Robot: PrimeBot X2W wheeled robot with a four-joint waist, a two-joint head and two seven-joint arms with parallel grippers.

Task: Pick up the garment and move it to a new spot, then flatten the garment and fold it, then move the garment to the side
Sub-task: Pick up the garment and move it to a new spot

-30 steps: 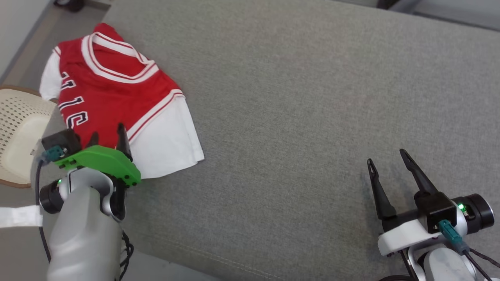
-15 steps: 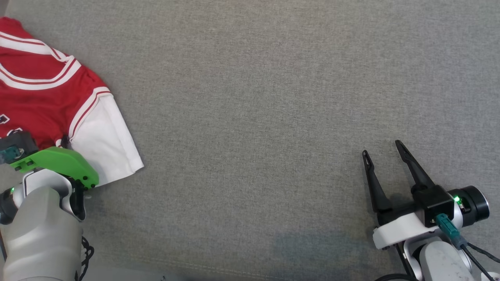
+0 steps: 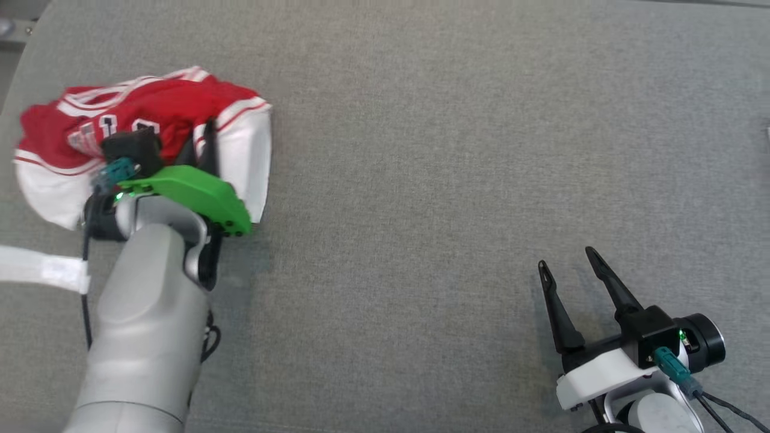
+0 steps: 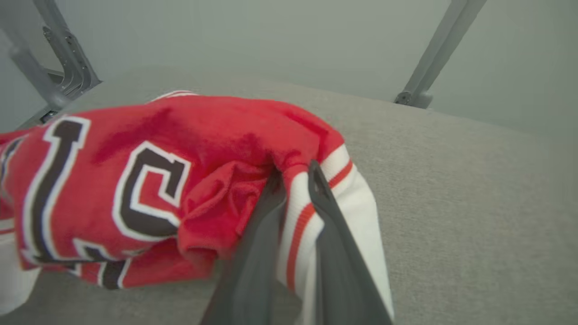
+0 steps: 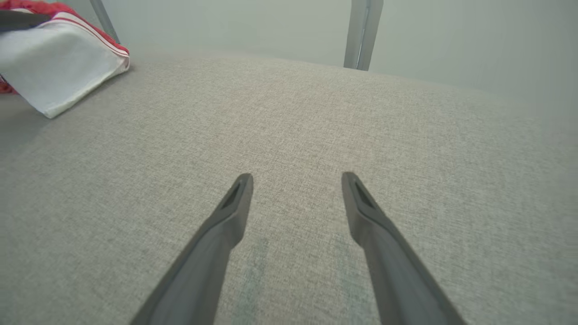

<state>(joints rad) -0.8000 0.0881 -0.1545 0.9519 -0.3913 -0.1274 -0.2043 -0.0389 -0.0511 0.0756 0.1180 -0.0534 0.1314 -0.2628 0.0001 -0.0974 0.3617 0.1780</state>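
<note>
The garment [image 3: 150,114] is a red jersey with white sleeves, white and red trim and dark lettering, bunched up at the left of the grey cloth table [image 3: 451,150]. My left gripper [image 3: 201,141] is shut on the garment at the striped trim beside a white sleeve. In the left wrist view the garment [image 4: 149,180] hangs bunched, with a fold of trim pinched between the two dark fingers [image 4: 257,234]. My right gripper [image 3: 565,264] stands open above bare cloth at the lower right. The right wrist view has its gripper [image 5: 295,178] open and the garment [image 5: 58,58] far off at the upper left.
The table's far left corner [image 3: 36,36] is rounded, with floor beyond it. Grey metal frame legs [image 4: 67,63] stand behind the table. A white strap [image 3: 42,270] reaches from the cable beside my left arm to the picture's left edge. Bare cloth spreads between the two grippers.
My left gripper has shut on the garment and lifted it into a bunch, where it lay flat before. The head camera has shifted. The right gripper stays open.
</note>
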